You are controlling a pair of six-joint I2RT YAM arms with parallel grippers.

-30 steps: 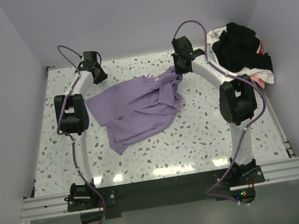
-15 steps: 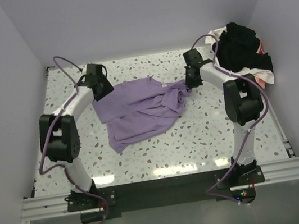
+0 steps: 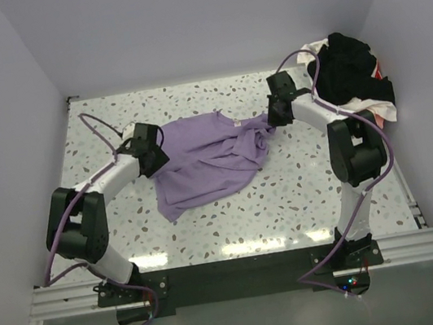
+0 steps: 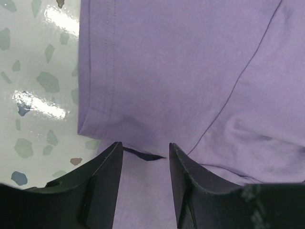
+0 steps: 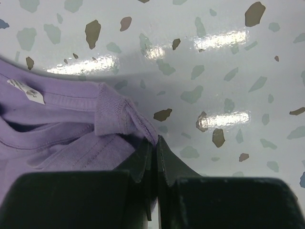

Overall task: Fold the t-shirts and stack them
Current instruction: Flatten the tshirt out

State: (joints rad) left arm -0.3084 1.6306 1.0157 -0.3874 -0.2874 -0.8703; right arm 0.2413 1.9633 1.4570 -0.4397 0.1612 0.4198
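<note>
A lilac-purple t-shirt (image 3: 204, 160) lies crumpled and partly spread in the middle of the table. My left gripper (image 3: 151, 150) hangs low over its left edge. In the left wrist view that gripper (image 4: 145, 151) is open, with purple cloth (image 4: 190, 71) and a hemmed edge (image 4: 97, 71) lying flat beneath its fingers. My right gripper (image 3: 274, 118) is at the shirt's right end. In the right wrist view it (image 5: 155, 141) is shut on a bunched piece of the purple shirt (image 5: 114, 114) near the collar. More t-shirts lie heaped at the back right, a black one (image 3: 350, 67) on top.
White and pink-red cloth (image 3: 379, 109) shows under the black heap by the right wall. The speckled tabletop (image 3: 287, 192) is walled on three sides. Both arm bases sit on a rail (image 3: 234, 273) at the near edge.
My left gripper came from the back of the table towards the near side, down onto the shirt's left edge, and opened. My right gripper drew the shirt's end slightly towards the near side.
</note>
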